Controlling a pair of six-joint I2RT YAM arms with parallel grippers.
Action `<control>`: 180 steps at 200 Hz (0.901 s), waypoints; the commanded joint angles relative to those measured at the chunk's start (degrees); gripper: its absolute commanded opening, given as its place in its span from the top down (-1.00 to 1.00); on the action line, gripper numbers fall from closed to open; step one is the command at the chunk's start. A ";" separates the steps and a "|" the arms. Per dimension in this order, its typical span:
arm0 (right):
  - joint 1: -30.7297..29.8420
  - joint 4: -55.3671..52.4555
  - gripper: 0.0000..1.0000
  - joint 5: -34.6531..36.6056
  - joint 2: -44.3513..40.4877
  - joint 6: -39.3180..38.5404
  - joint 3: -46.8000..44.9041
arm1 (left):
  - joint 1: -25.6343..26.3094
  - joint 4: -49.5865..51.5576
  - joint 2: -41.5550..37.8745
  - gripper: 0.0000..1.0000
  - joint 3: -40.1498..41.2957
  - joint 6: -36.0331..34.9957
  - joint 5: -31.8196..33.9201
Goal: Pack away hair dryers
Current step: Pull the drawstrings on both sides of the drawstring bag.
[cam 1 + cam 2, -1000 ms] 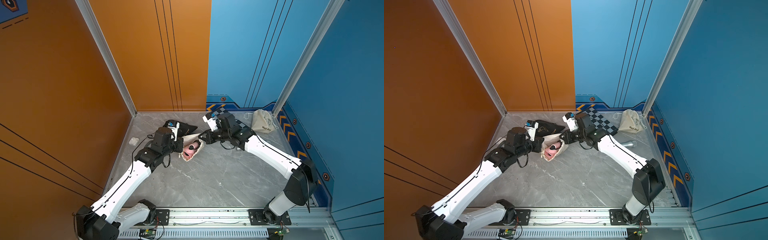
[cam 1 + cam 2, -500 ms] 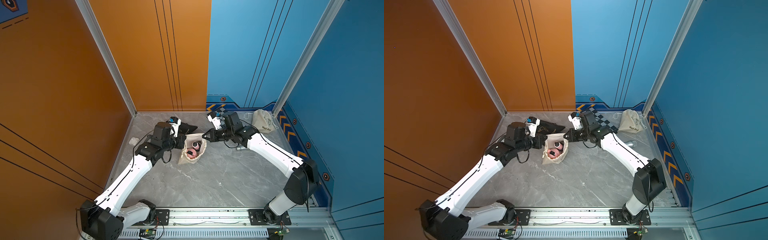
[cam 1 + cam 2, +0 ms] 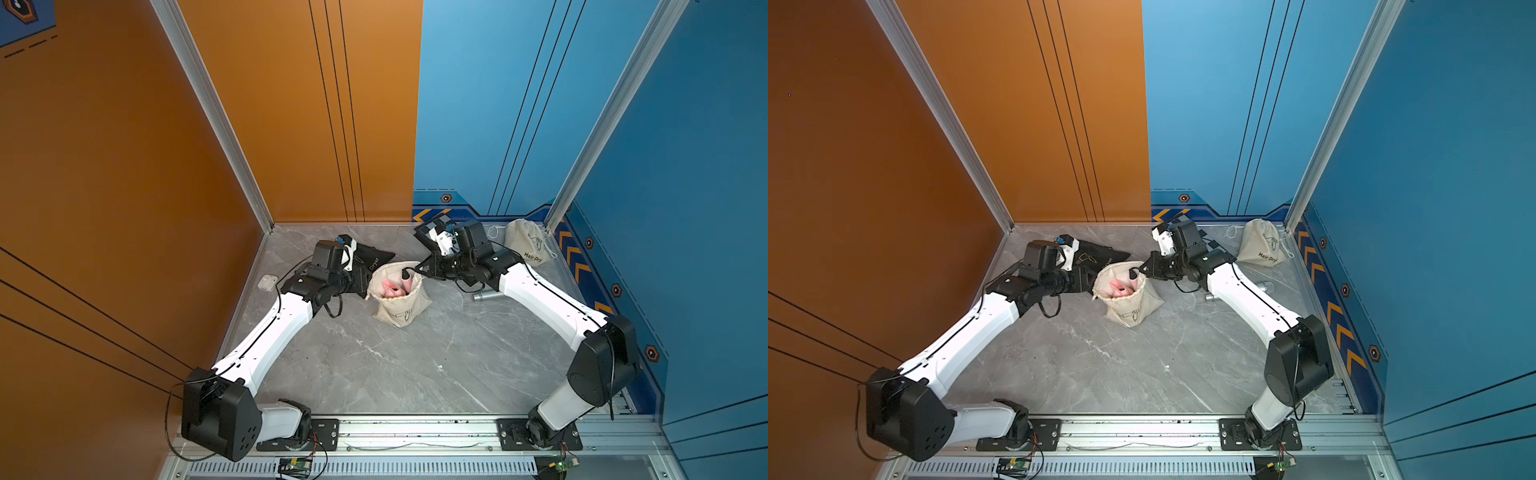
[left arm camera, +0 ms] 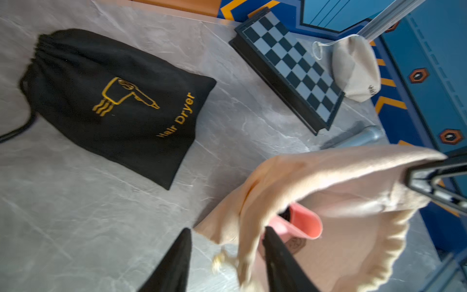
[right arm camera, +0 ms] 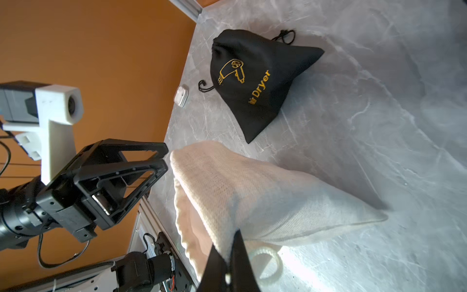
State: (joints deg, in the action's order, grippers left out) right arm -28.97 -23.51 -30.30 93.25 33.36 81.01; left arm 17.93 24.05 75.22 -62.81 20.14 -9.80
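A cream drawstring bag (image 3: 401,305) (image 3: 1133,305) stands upright mid-table with its mouth open. Inside it lies a pale pink hair dryer (image 3: 392,287) (image 3: 1121,286) (image 4: 303,222). My right gripper (image 3: 415,270) (image 5: 227,240) is shut on the bag's rim on the right side. My left gripper (image 3: 365,282) (image 4: 227,230) is open at the opposite side of the rim; a fold of the cloth hangs loose between its jaws, which stand well apart. No other hair dryer shows.
A black "Hair Dryer" bag (image 3: 374,259) (image 4: 113,101) lies flat behind the left gripper. A closed cream bag (image 3: 528,247) sits in the back right corner beside a chessboard (image 4: 290,63). A silver microphone (image 3: 484,296) lies under the right forearm. A white earbud case (image 3: 267,281) is near the left wall.
The cream bag went from being held at a tilt to standing upright, mouth up. My left gripper has opened and let go of the rim. The right gripper stays shut on it.
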 commanded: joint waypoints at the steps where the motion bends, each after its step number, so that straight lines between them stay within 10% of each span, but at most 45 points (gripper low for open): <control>1: -0.03 2.79 1.00 1.26 -0.96 1.46 -0.78 | -0.18 1.83 -2.31 -0.32 -1.63 -0.90 2.03; 70: -0.21 3.16 1.00 1.82 -1.95 0.13 -0.89 | -1.89 0.18 -6.04 -0.54 3.39 4.12 -1.61; 180: 0.36 5.27 1.00 7.44 -2.07 2.63 -3.20 | -0.90 -28.45 -17.92 -0.48 28.06 51.24 -8.00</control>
State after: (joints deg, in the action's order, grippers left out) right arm -28.91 -21.02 -25.63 93.21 34.52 78.78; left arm 16.03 6.59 59.92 -38.50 57.19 -17.50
